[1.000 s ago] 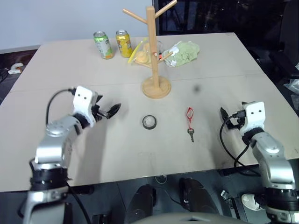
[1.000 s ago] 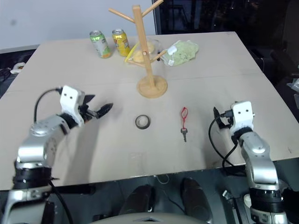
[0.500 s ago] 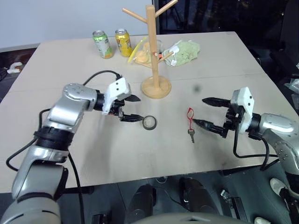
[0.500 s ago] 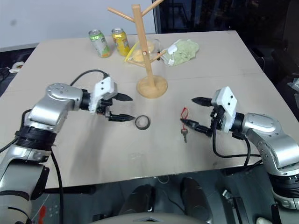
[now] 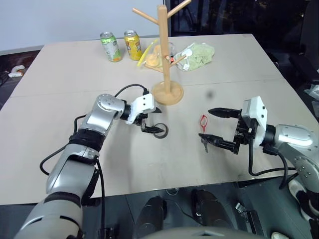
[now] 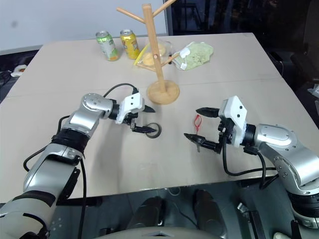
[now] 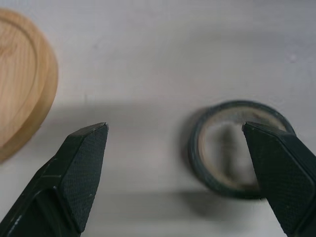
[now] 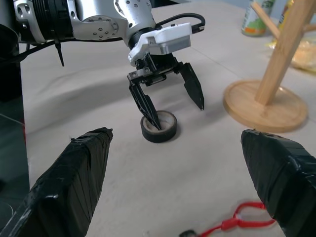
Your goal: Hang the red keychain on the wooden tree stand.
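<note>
Red keychain [image 5: 203,128] flat on the table [image 5: 239,64], in front of the wooden tree stand [image 5: 166,55].
Right gripper [image 5: 214,126] brackets it with fingers spread, gripping nothing; left gripper [image 5: 156,121], also spread, has one finger over the black tape ring [image 5: 160,130], near the stand's base.

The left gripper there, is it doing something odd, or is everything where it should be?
One thing stands out: the left gripper, open, hangs over the black tape ring with one finger down at the ring, while the red keychain lies flat and untouched nearer the open right gripper. The wooden tree stand stands upright.
</note>
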